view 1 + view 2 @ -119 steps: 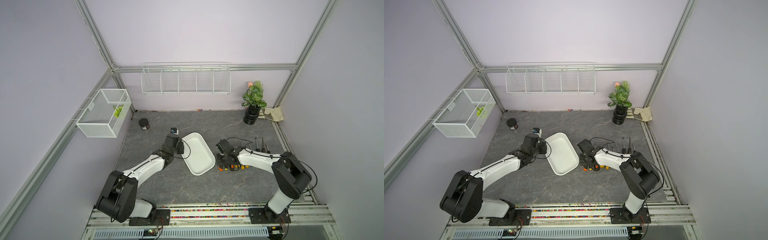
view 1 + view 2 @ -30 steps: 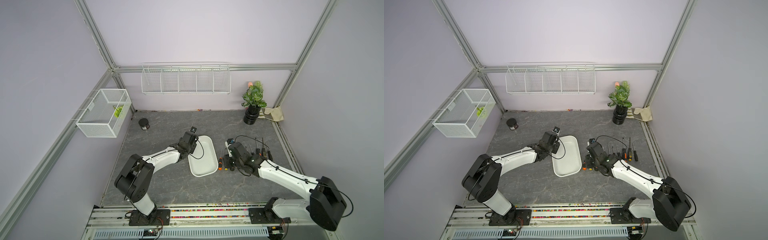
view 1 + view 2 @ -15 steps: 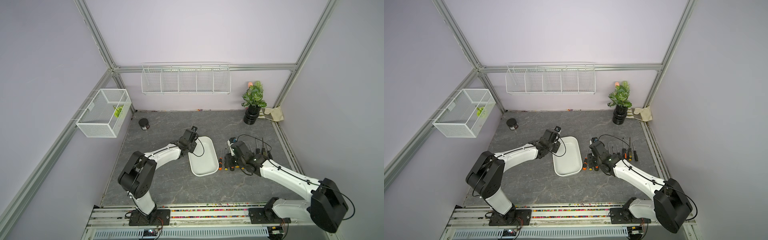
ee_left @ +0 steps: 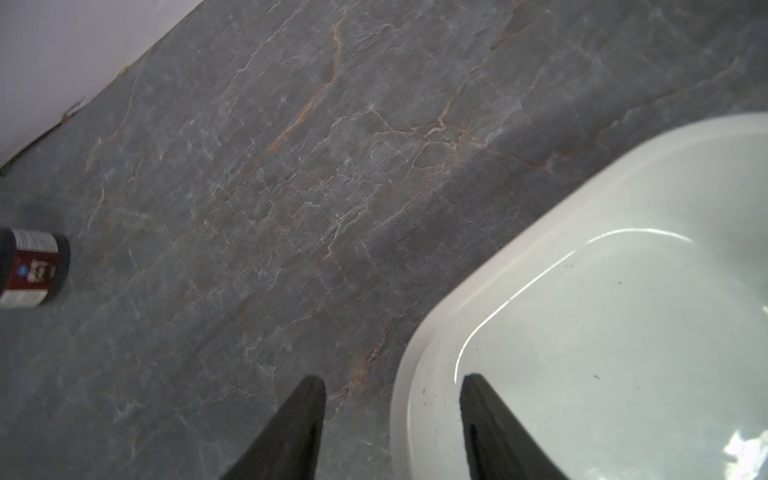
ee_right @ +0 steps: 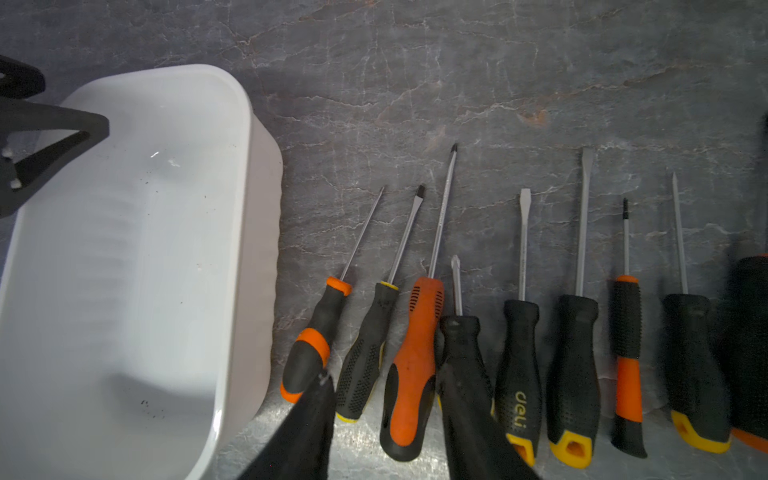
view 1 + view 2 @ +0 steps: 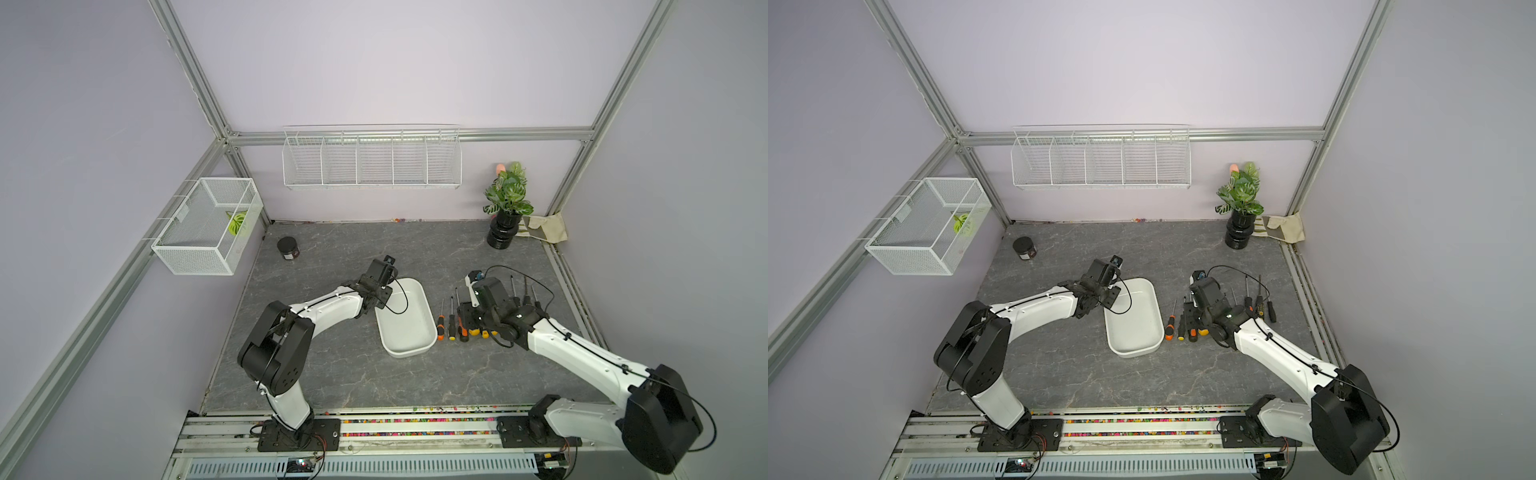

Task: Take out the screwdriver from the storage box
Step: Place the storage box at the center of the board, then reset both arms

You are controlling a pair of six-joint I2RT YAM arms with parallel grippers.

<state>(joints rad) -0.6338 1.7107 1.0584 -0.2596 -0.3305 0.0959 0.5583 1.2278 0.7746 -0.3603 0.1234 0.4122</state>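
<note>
Where both top views look down on the grey table (image 6: 353,374), the storage box (image 6: 405,354) sits just left of the frame's centre, its long side running up and down the picture. The left gripper (image 6: 382,300) hangs over the box's upper left corner. The right gripper (image 6: 465,318) is raised over a row of screwdrivers (image 6: 451,328). They lie side by side on the table just right of the box (image 6: 1133,351), handles toward the lower edge of the frame. From up here neither tool's opening can be read.

Seen from the left wrist, the left gripper (image 4: 392,378) is released. Its two black fingers (image 4: 299,424) stand well apart, one above bare table and one above the box's white inside, with the rim passing between them. They clasp nothing. A small dark jar (image 4: 33,268) stands well apart from the box, near the wall.

Seen from the right wrist, the right gripper (image 5: 384,378) is likewise parted. The orange-handled screwdriver (image 5: 417,353) lies flat on the table, in view between its fingers, outside the box (image 5: 257,249) and near its long wall. Whether a finger touches a handle I cannot tell.
</note>
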